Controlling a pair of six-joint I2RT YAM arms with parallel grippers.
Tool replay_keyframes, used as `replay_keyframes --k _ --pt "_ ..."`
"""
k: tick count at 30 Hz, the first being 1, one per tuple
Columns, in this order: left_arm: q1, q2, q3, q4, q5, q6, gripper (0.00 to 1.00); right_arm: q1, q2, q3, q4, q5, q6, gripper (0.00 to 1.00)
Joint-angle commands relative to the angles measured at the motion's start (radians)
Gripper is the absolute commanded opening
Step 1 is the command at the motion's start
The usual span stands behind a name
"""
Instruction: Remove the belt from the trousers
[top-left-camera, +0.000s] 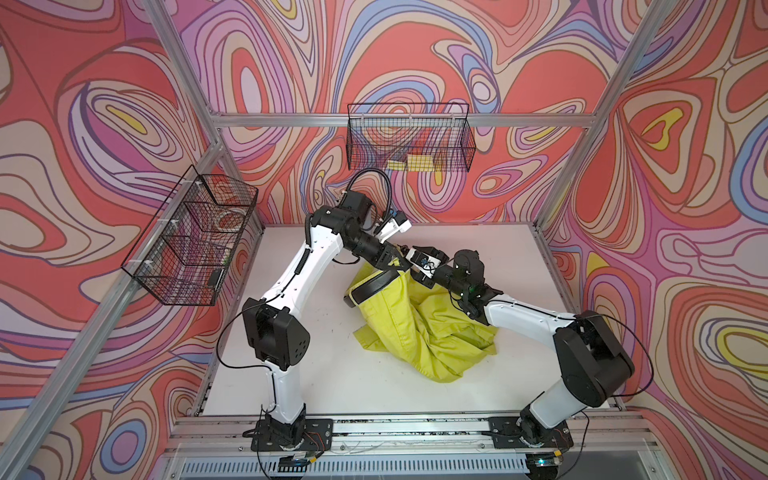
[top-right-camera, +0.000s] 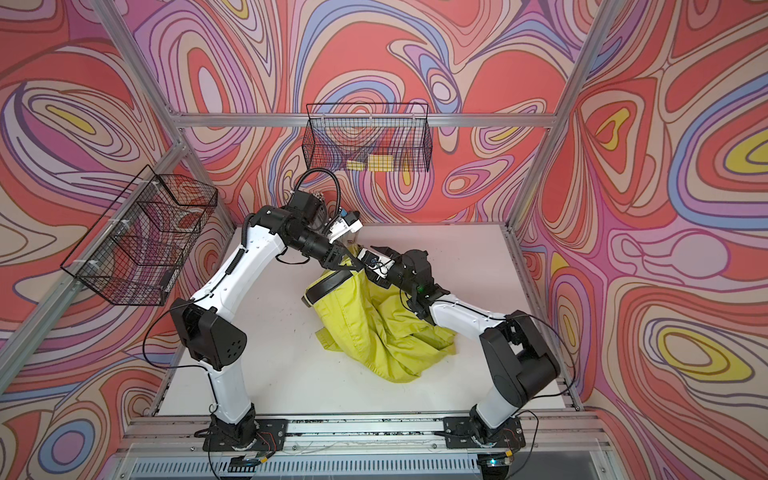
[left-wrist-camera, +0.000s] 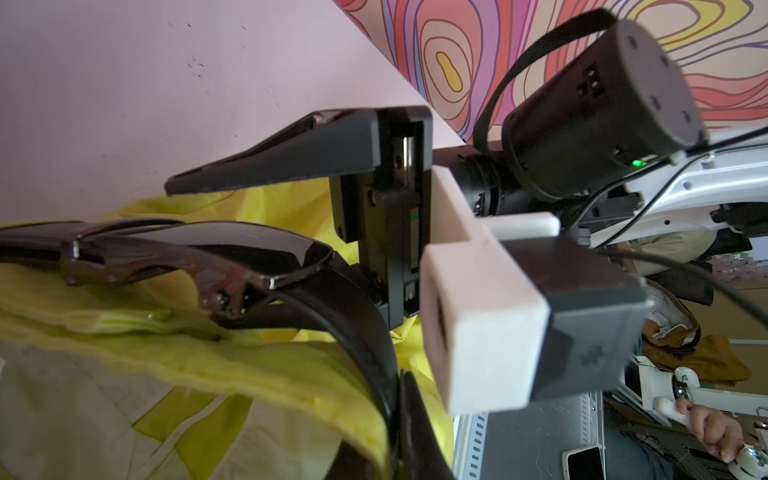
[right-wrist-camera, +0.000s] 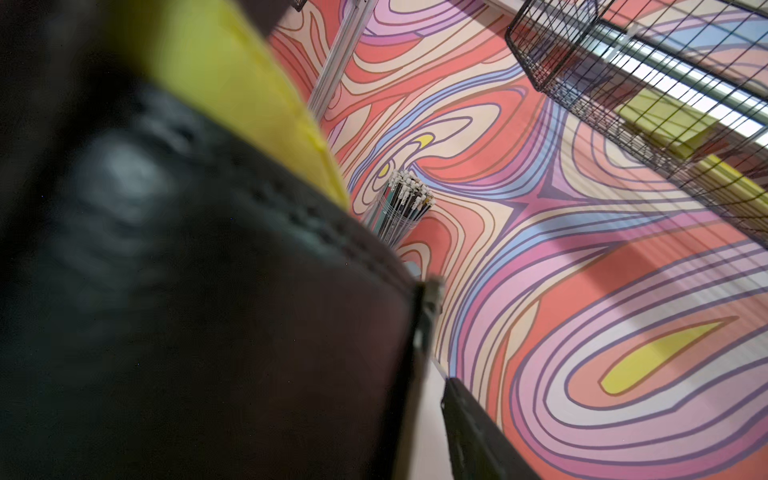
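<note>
Left gripper (top-left-camera: 395, 261) seemingly clamps belt (top-left-camera: 372, 286); right gripper (top-left-camera: 409, 253) agape at buckle (left-wrist-camera: 199, 257).

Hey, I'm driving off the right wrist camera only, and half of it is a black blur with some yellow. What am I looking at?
Observer: That is the belt; the left wrist view shows its buckle against the yellow trousers.
Operator: Is my right hand closed?
Observer: The right hand is open; the one finger that shows is clear of the buckle.
Operator: And the left hand?
Observer: The left hand is shut on the belt, holding the waist up off the table in both top views.
</note>
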Motion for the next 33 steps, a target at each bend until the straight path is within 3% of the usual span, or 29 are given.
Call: replay_keyframes --k 1,3,5,7,10,12,14,17,20,22,25,27,30,33 --pt "-0.003 -0.017 0.016 -0.022 0.105 0.021 0.00 0.017 0.058 0.048 0.109 -0.005 0.073 0.54" --pt "-0.004 -0.021 0.012 -0.031 0.110 0.025 0.00 0.021 0.088 0.067 0.141 0.007 0.101 0.36" --pt "-0.003 -0.034 0.001 -0.047 0.092 0.043 0.00 0.021 0.107 0.061 0.212 0.058 0.148 0.12" --pt "0.003 -0.057 -0.029 -0.048 0.063 0.059 0.00 0.021 0.102 0.037 0.268 0.135 0.189 0.00" --pt "0.036 -0.113 -0.127 0.033 0.027 0.024 0.02 0.015 0.049 0.013 0.270 0.234 0.263 0.00" --pt "0.069 -0.159 -0.208 0.144 0.005 -0.047 0.15 0.009 0.007 0.056 0.116 0.255 0.287 0.00" --pt "0.104 -0.213 -0.297 0.297 -0.008 -0.141 0.35 0.007 -0.020 0.162 -0.113 0.297 0.330 0.00" --pt "0.131 -0.293 -0.416 0.530 -0.104 -0.268 0.63 -0.004 -0.013 0.349 -0.407 0.453 0.442 0.00" --pt "0.134 -0.402 -0.549 0.745 -0.389 -0.335 0.70 -0.021 0.020 0.576 -0.668 0.557 0.528 0.00" --pt "0.134 -0.482 -0.656 0.912 -0.497 -0.375 0.74 -0.021 0.068 0.778 -0.858 0.612 0.553 0.00" --pt "0.110 -0.565 -0.787 1.139 -0.561 -0.459 0.76 -0.019 0.171 1.036 -1.118 0.659 0.625 0.00" --pt "0.044 -0.588 -0.830 1.199 -0.623 -0.459 0.76 -0.017 0.224 1.160 -1.243 0.677 0.674 0.00" --pt "-0.068 -0.606 -0.865 1.273 -0.687 -0.429 0.76 0.000 0.306 1.370 -1.340 0.707 0.694 0.00" --pt "-0.109 -0.606 -0.882 1.388 -0.648 -0.481 0.76 0.018 0.405 1.626 -1.380 0.743 0.659 0.00"
